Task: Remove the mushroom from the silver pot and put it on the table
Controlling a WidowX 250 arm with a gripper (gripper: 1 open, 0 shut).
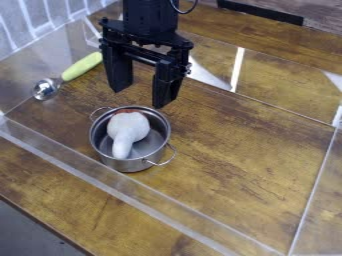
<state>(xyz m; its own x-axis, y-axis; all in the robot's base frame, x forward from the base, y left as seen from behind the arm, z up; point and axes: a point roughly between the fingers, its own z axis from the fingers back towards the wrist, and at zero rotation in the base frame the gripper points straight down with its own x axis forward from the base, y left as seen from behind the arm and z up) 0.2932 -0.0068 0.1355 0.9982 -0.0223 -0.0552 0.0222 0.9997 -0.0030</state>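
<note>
The black two-finger gripper (143,82), jaws spread wide and empty, hangs just above the far rim of the small shiny steel pot (158,150). The white-stemmed, reddish-brown-capped toy mushroom (126,132) lies inside the pot, below and nearer the camera than the gripper, long axis running near-to-far on the dark wood-plank table (254,150).

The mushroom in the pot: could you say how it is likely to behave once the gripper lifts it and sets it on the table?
The mushroom looks like a soft fabric toy, so it may squash where gripped, then spring back. Its smooth, rounded stem could slip between the open gripper fingers. Laid on the table, it may roll.
</note>
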